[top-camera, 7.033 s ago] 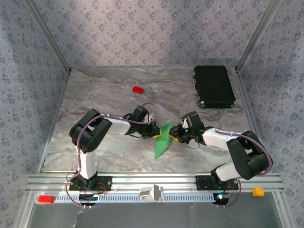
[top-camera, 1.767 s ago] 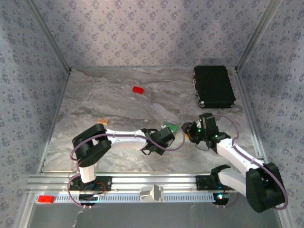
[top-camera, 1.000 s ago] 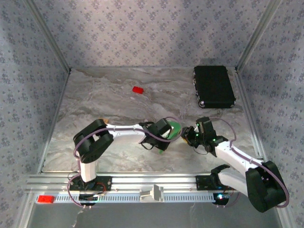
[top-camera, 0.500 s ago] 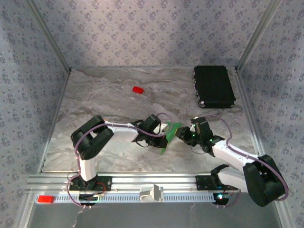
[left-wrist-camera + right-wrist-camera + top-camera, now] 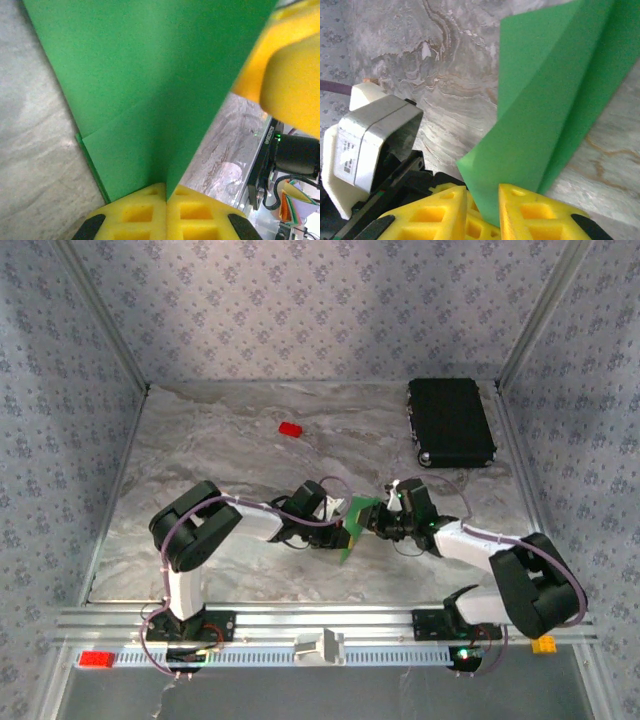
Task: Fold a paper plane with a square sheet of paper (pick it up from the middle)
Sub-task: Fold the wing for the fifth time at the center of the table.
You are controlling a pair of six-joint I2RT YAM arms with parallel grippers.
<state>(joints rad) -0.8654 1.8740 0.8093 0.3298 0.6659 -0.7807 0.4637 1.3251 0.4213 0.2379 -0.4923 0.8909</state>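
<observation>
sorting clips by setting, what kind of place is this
Most likely a lab robot work cell, not a home or factory floor: a left arm and right arm bolted to an aluminium rail, a marble-look tabletop, and patterned wall panels boxing it in on three sides.

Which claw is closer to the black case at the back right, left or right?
Right. The right claw is at the side of the green paper facing the black case; the left claw grips the paper from the other side, farther away.
</observation>
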